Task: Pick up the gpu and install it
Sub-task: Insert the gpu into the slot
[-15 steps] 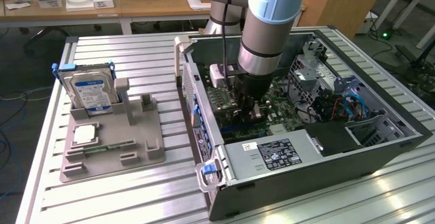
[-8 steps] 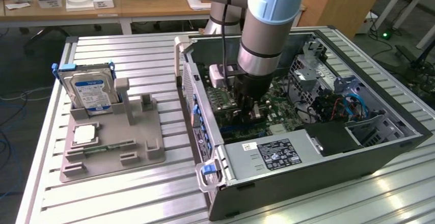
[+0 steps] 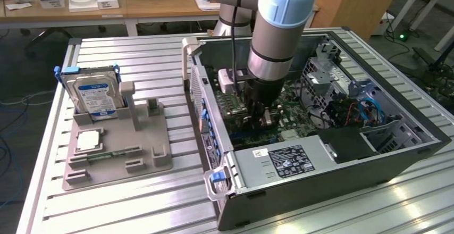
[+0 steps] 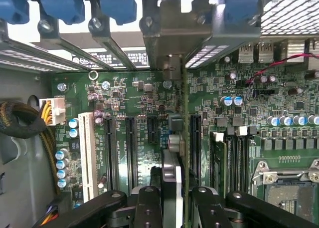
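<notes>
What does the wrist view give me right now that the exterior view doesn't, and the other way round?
Wrist view: the gpu edge-on between the gripper fingers, above the motherboard's expansion slots, its bracket at the rear openings.
Exterior view: the hard drive upright in the grey parts holder on the table, and the power supply.
Both: the gripper low inside the computer case.

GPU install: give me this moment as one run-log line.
gripper: shut on gpu | gpu: edge-on, upright, over motherboard slots | place: inside PC case | hard drive: in holder
</notes>
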`<state>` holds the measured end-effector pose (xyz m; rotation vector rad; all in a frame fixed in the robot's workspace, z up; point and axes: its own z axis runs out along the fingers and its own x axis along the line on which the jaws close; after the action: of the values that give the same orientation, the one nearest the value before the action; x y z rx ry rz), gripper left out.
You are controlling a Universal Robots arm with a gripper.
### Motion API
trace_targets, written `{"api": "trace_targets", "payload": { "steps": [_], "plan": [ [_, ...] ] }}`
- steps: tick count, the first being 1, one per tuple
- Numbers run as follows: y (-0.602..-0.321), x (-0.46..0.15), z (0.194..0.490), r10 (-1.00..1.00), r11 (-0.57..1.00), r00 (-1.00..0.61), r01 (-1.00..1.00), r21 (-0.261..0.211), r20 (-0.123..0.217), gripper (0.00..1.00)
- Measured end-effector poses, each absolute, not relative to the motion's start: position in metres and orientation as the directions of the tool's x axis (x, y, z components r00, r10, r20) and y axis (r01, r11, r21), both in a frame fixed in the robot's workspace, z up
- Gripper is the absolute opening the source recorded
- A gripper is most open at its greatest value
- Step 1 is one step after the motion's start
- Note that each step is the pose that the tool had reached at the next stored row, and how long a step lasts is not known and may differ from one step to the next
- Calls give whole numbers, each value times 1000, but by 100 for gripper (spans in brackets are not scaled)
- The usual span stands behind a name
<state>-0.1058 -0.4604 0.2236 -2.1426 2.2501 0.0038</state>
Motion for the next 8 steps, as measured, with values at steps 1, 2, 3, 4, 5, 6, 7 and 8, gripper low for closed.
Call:
{"api": "trace_targets", "payload": {
  "steps": [1,2,3,4,5,6,7,8],
  "plan": [
    [-460,-106,223,-998,49,-49,-999,-22,-26,28],
    [-460,-106,223,-998,49,-49,-999,-22,-26,28],
    [-460,-106,222,-998,49,-49,-999,-22,-26,28],
    [-460,-106,222,-998,49,-49,-999,-22,-26,28],
    [-460,-106,221,-998,49,-49,-999,-22,-27,28],
    [-460,-106,221,-998,49,-49,-999,-22,-27,28],
    [-460,-106,221,-998,49,-49,-999,-22,-27,28],
    [-460,-106,221,-998,49,-49,-999,-22,-27,28]
  ]
}}
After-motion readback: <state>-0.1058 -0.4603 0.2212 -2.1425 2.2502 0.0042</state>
